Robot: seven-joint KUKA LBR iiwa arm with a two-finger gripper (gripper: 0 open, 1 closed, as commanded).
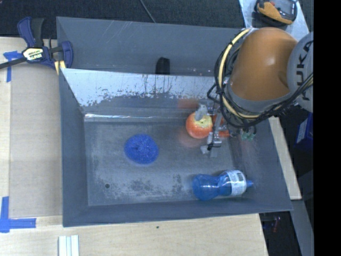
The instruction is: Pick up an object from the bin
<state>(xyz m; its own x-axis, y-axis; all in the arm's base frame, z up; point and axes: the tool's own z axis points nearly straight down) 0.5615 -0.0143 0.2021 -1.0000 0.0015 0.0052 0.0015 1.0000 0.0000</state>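
My gripper [207, 128] reaches down from under the arm's orange cover at the right back of the bin. One metal fingertip [202, 113] shows behind a small orange-red apple-like fruit [196, 126], the other in front of it. The fruit sits between the fingers, which are shut on it. A blue plastic bottle [218, 186] with a white label lies on its side near the front right wall, below the gripper. A round blue scrubby pad [141, 149] lies flat on the bin floor, left of the gripper.
The arm and its cables cover the bin's right back corner. The bin's sloped walls rise on all sides, and the back wall is close behind the fruit.
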